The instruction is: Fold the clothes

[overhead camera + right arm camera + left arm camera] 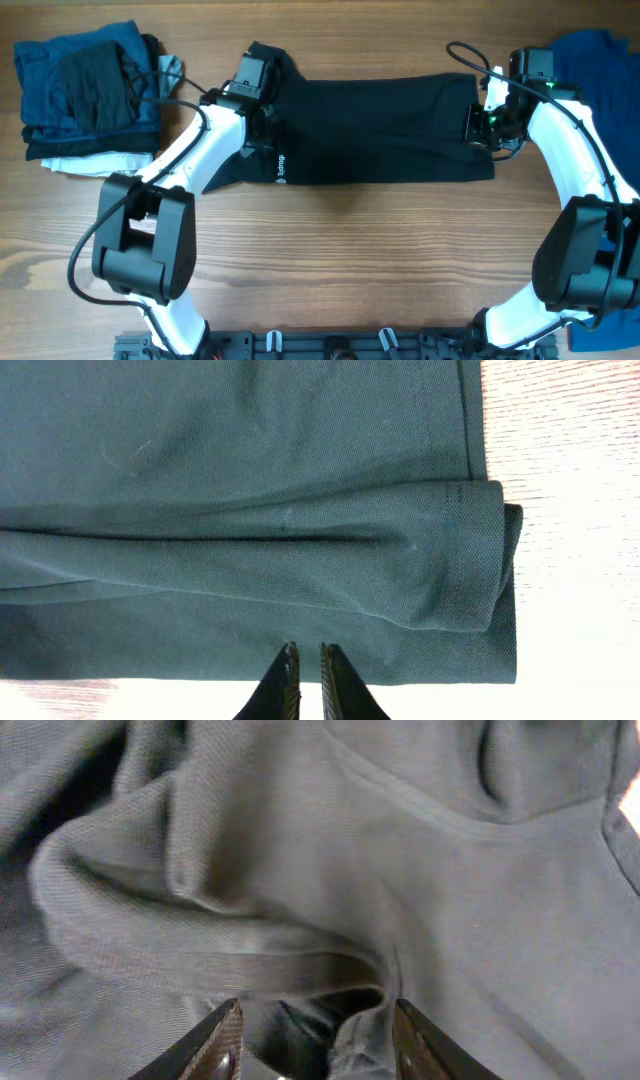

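Folding a limp, light black T-shirt (380, 125) (best pinched at hemmed corners, probably) with left gripper (317, 1020) parted over a bunched fold and right gripper (307, 656) closed on nothing.

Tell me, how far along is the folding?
Done: folded clothes are stacked at the left, and the black T-shirt lies folded into a long band. In hand: the left gripper, open, and the right gripper, shut, are at its ends. Left: probably folding it shorter, then the blue shirt.
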Controlling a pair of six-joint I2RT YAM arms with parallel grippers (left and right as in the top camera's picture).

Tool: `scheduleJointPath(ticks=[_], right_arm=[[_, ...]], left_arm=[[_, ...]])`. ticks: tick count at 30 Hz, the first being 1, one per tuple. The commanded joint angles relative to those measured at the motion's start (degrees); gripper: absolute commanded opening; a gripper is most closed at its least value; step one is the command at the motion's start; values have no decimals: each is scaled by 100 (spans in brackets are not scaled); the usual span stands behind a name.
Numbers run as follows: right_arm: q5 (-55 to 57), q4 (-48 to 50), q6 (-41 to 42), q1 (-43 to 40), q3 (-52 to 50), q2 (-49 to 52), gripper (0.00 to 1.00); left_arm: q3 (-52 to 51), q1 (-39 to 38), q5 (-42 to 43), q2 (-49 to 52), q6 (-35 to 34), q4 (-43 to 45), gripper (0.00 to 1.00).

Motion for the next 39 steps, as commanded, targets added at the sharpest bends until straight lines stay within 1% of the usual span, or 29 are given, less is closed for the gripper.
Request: scheduleJointPath(ticks=[1,5,9,11,16,20,29,33,39], right_arm=[[-98,-7,-101,-2,98,94,9],[-96,-9,-98,-2,94,94,10],[-96,-9,-101,-2,92,94,10],[-96,-9,-101,-2,92,92,11],[-96,-9,-96,-2,87,92,11],[-96,-22,-98,-2,87,94,11],[-98,-22,-92,-2,87,94,11],[-98,-26,-52,-2,87,94,12],[-98,-55,-55,-2,87,92,12]], left_arm=[[-72,57,-101,-13,-190,162,49],[-76,57,-44,179,-649,278,50],[-74,57,229,374,-699,341,50],[-76,57,271,415,-748,295,48],[-74,68,275,409,-763,378,48],[-74,68,546,378,-761,249,43],[-74,63,588,372,-763,52,46],[-74,63,435,372,-765,258,44],[-74,63,354,374,-765,695,38]])
